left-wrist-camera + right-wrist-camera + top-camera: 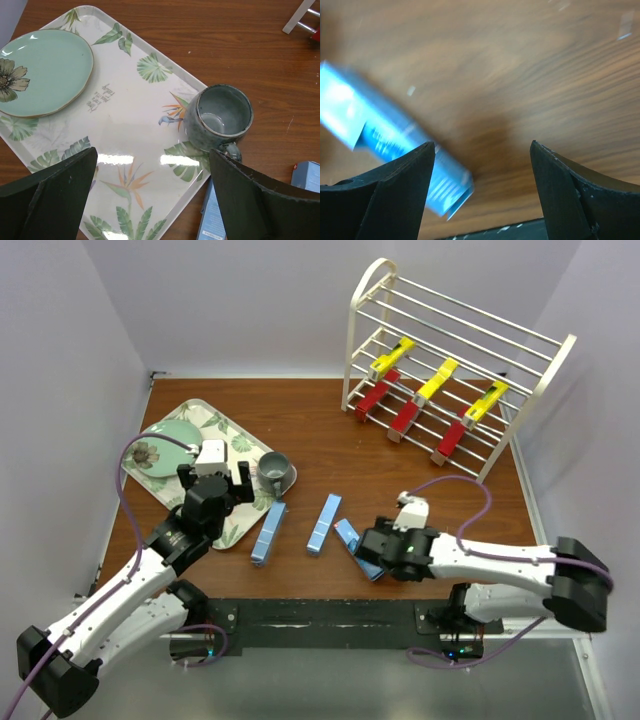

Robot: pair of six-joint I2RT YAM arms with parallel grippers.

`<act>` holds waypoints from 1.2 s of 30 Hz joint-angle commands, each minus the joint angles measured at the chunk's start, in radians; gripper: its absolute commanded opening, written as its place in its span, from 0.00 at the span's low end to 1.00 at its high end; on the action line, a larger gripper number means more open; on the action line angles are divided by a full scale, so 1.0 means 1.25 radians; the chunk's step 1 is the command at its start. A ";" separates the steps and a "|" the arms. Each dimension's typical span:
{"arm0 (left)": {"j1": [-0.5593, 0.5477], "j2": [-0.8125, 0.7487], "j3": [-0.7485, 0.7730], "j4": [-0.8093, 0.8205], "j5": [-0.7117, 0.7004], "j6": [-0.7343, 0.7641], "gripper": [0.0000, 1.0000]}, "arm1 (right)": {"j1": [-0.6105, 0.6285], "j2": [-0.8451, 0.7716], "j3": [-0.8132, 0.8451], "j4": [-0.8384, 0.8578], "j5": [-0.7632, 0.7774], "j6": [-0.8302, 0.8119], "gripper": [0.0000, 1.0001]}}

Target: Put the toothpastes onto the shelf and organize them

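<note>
Top external view showed three red cardboard toothpaste boxes and three yellow toothpaste boxes lying on the cream-white wire-rod shelf, well beyond the grey ceramic mug. Three light blue toothpaste boxes lay on the brown wooden counter on the mug's near side: one just below it, one further right, and the third further right again. There the right pincer stood open, the box beside one finger and not gripped. The left pincer hung wide open over the leaf-patterned tray that carried the mug.
</note>
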 commanded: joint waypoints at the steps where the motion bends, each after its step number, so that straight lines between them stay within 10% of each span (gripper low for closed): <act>1: -0.002 -0.006 -0.006 0.025 0.009 0.015 1.00 | -0.106 -0.099 -0.015 -0.041 0.080 -0.101 0.81; 20: -0.005 0.009 -0.007 0.036 0.036 0.022 1.00 | -0.167 -0.066 0.021 0.182 -0.499 -0.575 0.92; 36: -0.003 0.025 -0.006 0.037 0.025 0.027 1.00 | -0.211 0.213 0.169 -0.049 -0.217 -0.568 0.95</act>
